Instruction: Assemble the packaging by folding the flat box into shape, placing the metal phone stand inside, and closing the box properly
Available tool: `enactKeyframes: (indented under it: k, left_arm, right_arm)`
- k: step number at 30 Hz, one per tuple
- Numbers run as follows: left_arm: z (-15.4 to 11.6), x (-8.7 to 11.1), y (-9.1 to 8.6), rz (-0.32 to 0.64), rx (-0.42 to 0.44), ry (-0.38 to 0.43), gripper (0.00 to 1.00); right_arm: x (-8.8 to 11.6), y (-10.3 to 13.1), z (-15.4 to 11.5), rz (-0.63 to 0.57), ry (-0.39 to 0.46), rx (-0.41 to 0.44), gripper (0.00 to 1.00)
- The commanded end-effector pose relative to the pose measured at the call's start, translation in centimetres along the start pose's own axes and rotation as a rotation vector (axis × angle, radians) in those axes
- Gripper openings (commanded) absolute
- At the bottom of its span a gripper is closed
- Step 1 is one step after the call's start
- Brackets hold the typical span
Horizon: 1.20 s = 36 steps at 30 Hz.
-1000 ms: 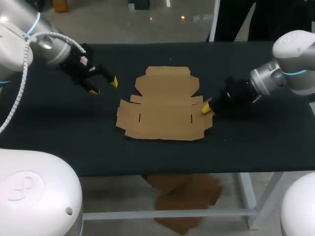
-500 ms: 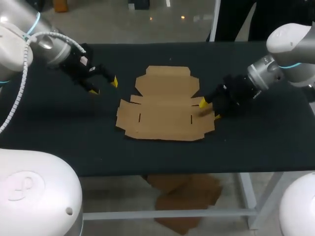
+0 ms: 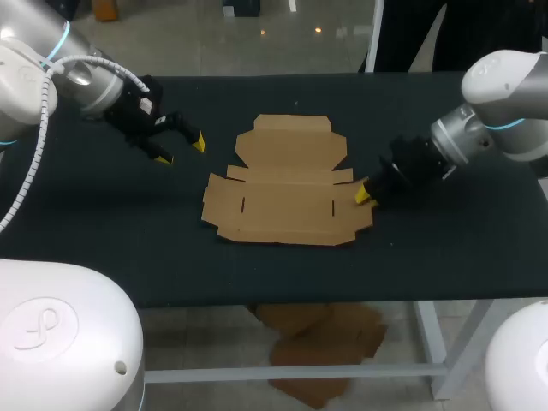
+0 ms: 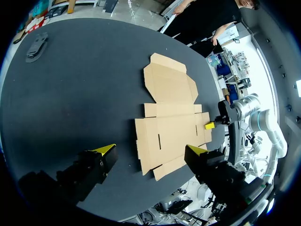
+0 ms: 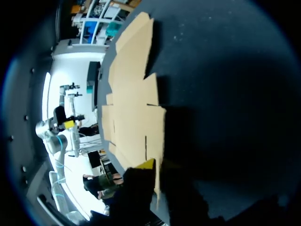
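On the desk [image 3: 103,223] lies the flat box [image 3: 287,201]. Well left of it the left gripper [image 3: 181,150] hangs wide open, empty. The right gripper [image 3: 362,195] is at its right edge; open or closed, I cannot tell.

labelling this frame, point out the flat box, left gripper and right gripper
flat box [image 3: 287,205], head view, its middle panel
left gripper [image 3: 181,150], head view, midway between its yellow tips
right gripper [image 3: 365,193], head view, its end nearest the box

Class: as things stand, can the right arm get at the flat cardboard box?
Probably yes: the right gripper sits at the right edge of the flat cardboard box, nothing between them.
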<state>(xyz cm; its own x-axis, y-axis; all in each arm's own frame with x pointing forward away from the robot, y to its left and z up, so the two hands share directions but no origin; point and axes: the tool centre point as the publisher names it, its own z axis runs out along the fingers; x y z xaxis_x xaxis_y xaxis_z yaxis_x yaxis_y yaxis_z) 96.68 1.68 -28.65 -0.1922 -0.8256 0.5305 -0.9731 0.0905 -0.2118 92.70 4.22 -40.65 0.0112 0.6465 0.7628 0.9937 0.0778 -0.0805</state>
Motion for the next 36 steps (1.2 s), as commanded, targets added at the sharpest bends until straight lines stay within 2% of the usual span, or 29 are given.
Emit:
enactKeyframes:
  k: [1, 10, 21, 36]
  left_arm:
    - [0.0, 0.0, 0.0, 0.0, -0.001, -0.003, 1.0]
    - [0.0, 0.0, 0.0, 0.0, -0.001, -0.003, 1.0]
    - [0.0, 0.0, 0.0, 0.0, -0.001, -0.003, 1.0]
    - [0.0, 0.0, 0.0, 0.0, -0.001, -0.003, 1.0]
  right_arm:
    - [0.3, -0.3, -0.2, -0.03, 0.019, 0.018, 0.0]
    - [0.6, -1.2, -0.2, -0.078, 0.055, 0.052, 0.0]
    - [0.3, -1.9, 0.5, -0.09, 0.053, 0.084, 0.0]
    - [0.4, -2.2, 0.6, -0.079, 0.059, 0.076, 0.0]
